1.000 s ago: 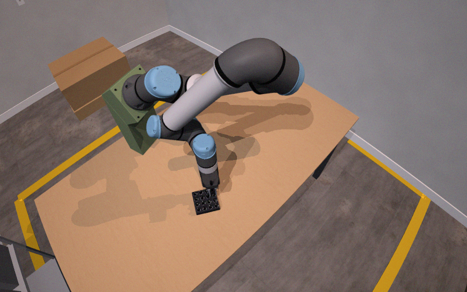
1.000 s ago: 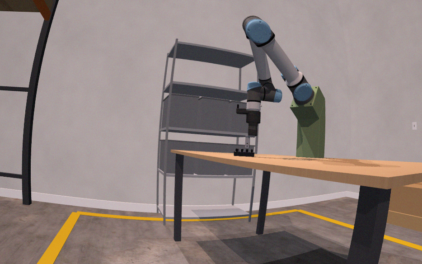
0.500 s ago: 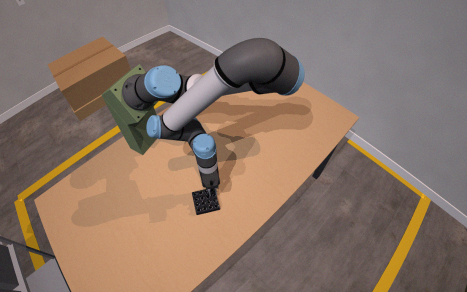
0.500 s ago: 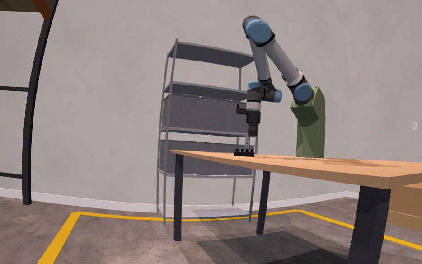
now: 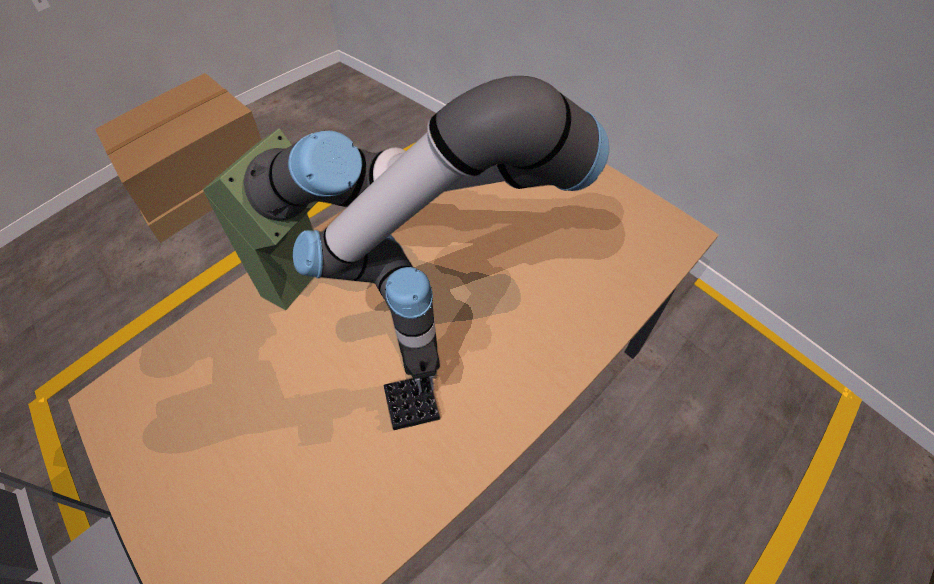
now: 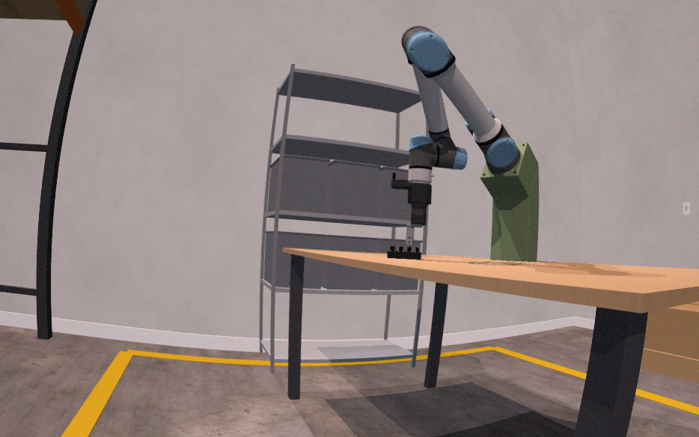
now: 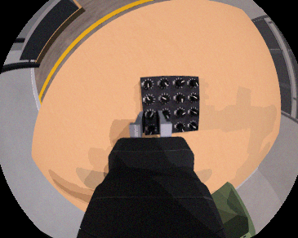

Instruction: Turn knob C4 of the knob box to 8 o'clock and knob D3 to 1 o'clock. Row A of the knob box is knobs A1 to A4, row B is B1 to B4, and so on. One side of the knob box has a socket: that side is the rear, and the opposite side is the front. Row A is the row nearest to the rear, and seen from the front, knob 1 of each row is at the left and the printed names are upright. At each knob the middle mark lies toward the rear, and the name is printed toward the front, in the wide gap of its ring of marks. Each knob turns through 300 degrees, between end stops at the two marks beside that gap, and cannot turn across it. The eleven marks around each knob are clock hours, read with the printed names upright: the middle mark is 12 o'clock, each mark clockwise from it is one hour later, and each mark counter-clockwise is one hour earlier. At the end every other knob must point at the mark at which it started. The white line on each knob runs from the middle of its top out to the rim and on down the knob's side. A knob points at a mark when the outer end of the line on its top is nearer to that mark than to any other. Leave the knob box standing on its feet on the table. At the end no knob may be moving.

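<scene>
Set partway apart, the fingers straddled an end column of the box, apparently to spare neighboring knobs (no grip could be confirmed), as it sat on the table.

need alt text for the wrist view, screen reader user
Black knob box on a wooden table, knobs in a four-by-four grid, with the claw's two gray fingers over its lower-left corner. Yellow floor line at upper left.
</scene>
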Available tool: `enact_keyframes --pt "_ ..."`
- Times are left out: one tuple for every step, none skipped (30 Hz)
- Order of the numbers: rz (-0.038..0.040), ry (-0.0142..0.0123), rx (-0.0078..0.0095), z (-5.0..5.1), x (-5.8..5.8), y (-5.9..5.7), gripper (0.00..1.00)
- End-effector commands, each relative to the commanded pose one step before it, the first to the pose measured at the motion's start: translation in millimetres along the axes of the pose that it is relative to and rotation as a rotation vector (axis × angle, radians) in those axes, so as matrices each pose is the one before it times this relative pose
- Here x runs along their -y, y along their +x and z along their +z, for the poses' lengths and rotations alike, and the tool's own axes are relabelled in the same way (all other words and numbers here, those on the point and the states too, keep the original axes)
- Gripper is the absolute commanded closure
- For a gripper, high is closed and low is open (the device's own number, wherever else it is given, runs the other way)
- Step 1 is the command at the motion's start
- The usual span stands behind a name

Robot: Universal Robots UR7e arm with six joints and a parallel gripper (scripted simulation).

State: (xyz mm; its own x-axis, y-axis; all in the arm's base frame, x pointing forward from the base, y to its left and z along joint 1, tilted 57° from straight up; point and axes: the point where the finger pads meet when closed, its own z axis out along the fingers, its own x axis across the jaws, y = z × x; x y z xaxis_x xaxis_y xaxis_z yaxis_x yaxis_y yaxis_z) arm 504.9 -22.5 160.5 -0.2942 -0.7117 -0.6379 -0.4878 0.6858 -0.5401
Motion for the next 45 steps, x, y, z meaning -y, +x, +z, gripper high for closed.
enact_keyframes --pt "-0.00421 0.00213 0.00217 -0.11 1.35 -1.97 0.54" --pt "0.00000 0.00000 0.00000 0.00 0.00 0.00 0.54" --pt "0.00000 0.00000 0.00000 0.00 0.00 0.00 0.54" --pt "0.00000 0.00000 0.00000 0.00 0.00 0.00 0.54" --pt "0.00000 0.00000 0.00000 0.00 0.00 0.00 0.54" --pt "0.00000 0.00000 0.00000 0.00 0.00 0.00 0.54" --pt "0.00000 0.00000 0.00000 0.00 0.00 0.00 0.54" --pt "0.00000 0.00000 0.00000 0.00 0.00 0.00 0.54" --pt "0.00000 0.00000 0.00000 0.00 0.00 0.00 0.54" --pt "0.00000 0.00000 0.00000 0.00 0.00 0.00 0.54" --pt "0.00000 0.00000 0.00000 0.00 0.00 0.00 0.54" --pt "0.00000 0.00000 0.00000 0.00 0.00 0.00 0.54" --pt "0.00000 0.00000 0.00000 0.00 0.00 0.00 0.54" --pt "0.00000 0.00000 0.00000 0.00 0.00 0.00 0.54" --pt "0.00000 0.00000 0.00000 0.00 0.00 0.00 0.54" --pt "0.00000 0.00000 0.00000 0.00 0.00 0.00 0.54" --pt "0.00000 -0.00001 0.00000 0.01 0.00 0.00 0.54" --pt "0.00000 -0.00004 0.00001 0.06 0.00 0.00 0.54" --pt "0.00000 -0.00011 0.00003 0.15 -0.01 0.00 0.54" --pt "0.00000 -0.00021 0.00006 0.27 -0.02 0.00 0.54" --pt "0.00004 -0.00027 0.00005 0.41 0.00 0.02 0.54" --pt "0.00030 -0.00012 -0.00017 0.48 0.10 0.17 0.54" --pt "0.00000 0.00000 0.00000 0.00 0.00 0.00 0.54" --pt "0.00000 0.00000 0.00000 0.00 0.00 0.00 0.54" --pt "0.00009 0.00002 -0.00007 0.38 0.01 0.02 0.54" --pt "0.00006 0.00005 -0.00017 0.47 0.02 0.05 0.54" --pt "0.00000 0.00000 0.00000 0.55 0.00 0.00 0.54" --pt "0.00000 0.00000 0.00000 0.63 0.00 0.00 0.54" --pt "0.00000 0.00001 0.00001 0.70 -0.01 0.00 0.54" --pt "0.00001 0.00001 0.00001 0.76 -0.01 0.00 0.54" --pt "0.00000 0.00000 0.00000 0.81 0.00 0.00 0.54" --pt "0.00000 0.00000 0.00000 0.85 0.00 0.00 0.54" --pt "0.00000 0.00000 0.00000 0.87 0.00 0.00 0.54" --pt "0.00000 0.00000 0.00001 0.88 -0.01 0.00 0.54" --pt "0.00001 0.00001 0.00001 0.87 -0.01 0.00 0.54" --pt "0.00001 0.00001 0.00001 0.84 -0.01 0.00 0.54" --pt "0.00000 0.00000 0.00000 0.81 0.01 0.00 0.54" --pt "0.00000 0.00000 0.00000 0.75 0.00 0.00 0.54" --pt "0.00000 0.00000 0.00000 0.69 0.00 0.00 0.54" --pt "0.00000 0.00000 0.00000 0.00 0.00 0.00 0.54" --pt "0.00000 0.00000 0.00000 0.00 0.00 0.00 0.54" --pt "0.00000 0.00000 0.00000 0.61 0.00 0.00 0.54" --pt "0.00000 0.00000 0.00000 0.52 -0.01 0.00 0.54" --pt "0.00000 0.00000 0.00000 0.43 -0.01 0.00 0.54" --pt "0.00000 0.00000 0.00000 0.33 -0.01 0.00 0.54"
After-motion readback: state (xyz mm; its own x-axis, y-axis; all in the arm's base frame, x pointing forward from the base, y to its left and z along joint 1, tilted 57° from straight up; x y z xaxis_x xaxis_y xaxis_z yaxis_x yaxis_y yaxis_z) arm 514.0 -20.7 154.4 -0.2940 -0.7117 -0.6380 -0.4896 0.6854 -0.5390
